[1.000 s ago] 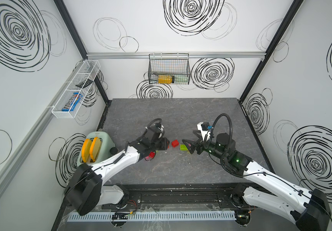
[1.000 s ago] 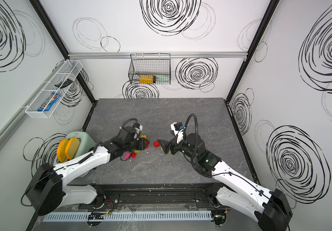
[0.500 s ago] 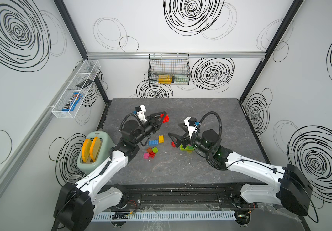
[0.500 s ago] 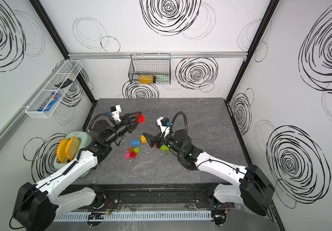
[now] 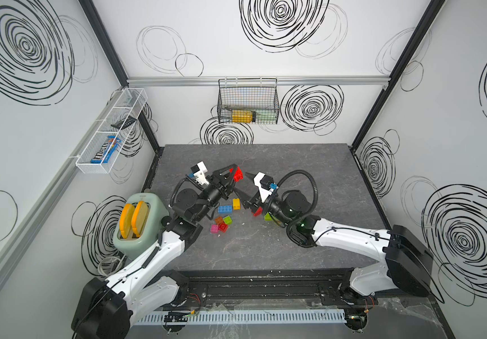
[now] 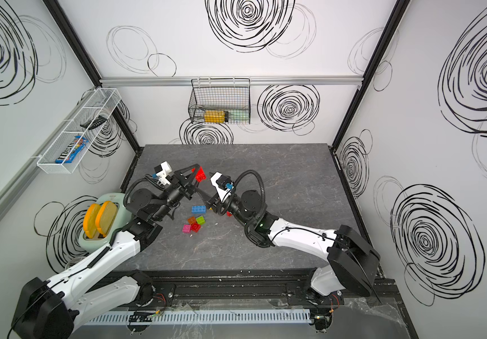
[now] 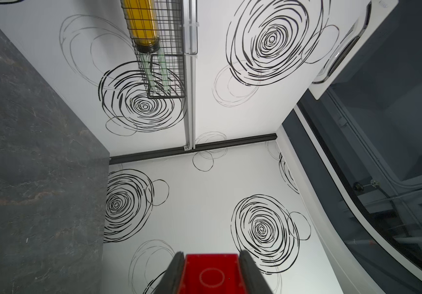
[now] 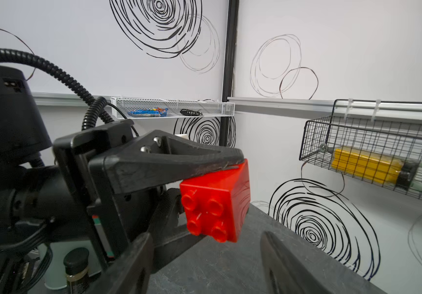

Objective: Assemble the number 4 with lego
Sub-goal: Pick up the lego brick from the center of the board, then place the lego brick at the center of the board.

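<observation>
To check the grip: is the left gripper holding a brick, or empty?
Holding. The left gripper is shut on a red brick, jaws pressing opposite sides.

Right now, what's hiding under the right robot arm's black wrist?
A red plastic brick and a lime green brick peek out on the grey table. The right arm covers most of both, and anything else underneath.

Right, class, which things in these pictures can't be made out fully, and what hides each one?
- Left wrist view: held red lego brick, cut off by the picture's edge.
- In a top view: another red brick and a lime green brick, partly under the right arm.
- In both top views: blue packet print, too small to read.
</observation>
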Tool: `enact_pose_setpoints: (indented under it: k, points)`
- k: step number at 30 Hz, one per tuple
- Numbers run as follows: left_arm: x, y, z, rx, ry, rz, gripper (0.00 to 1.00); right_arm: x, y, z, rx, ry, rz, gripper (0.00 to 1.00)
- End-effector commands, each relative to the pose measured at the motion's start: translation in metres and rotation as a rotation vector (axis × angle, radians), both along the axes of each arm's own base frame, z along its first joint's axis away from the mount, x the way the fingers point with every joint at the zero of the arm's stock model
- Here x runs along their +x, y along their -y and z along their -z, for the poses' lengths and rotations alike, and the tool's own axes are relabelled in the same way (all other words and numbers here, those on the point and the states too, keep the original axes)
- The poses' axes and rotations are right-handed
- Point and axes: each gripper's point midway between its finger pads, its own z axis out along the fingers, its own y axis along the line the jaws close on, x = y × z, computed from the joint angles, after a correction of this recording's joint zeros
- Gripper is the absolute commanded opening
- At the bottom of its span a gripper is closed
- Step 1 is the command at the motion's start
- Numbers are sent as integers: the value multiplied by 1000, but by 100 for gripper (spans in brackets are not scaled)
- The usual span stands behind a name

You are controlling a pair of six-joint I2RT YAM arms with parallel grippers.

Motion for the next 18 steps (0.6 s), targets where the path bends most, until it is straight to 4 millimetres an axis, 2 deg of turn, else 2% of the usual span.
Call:
enact_pose_setpoints:
  k: [1,9,18]
  points:
    - [-7,-7,-18,-58,51,-24,0,0,3,-36,82,107,38,67]
    - [-6,-3,-13,-71,31,-7,0,-2,-14,-48,70,171,35,62]
    - [-6,-3,-6,-67,18,-4,0,2,-22,-34,14,182,64,33]
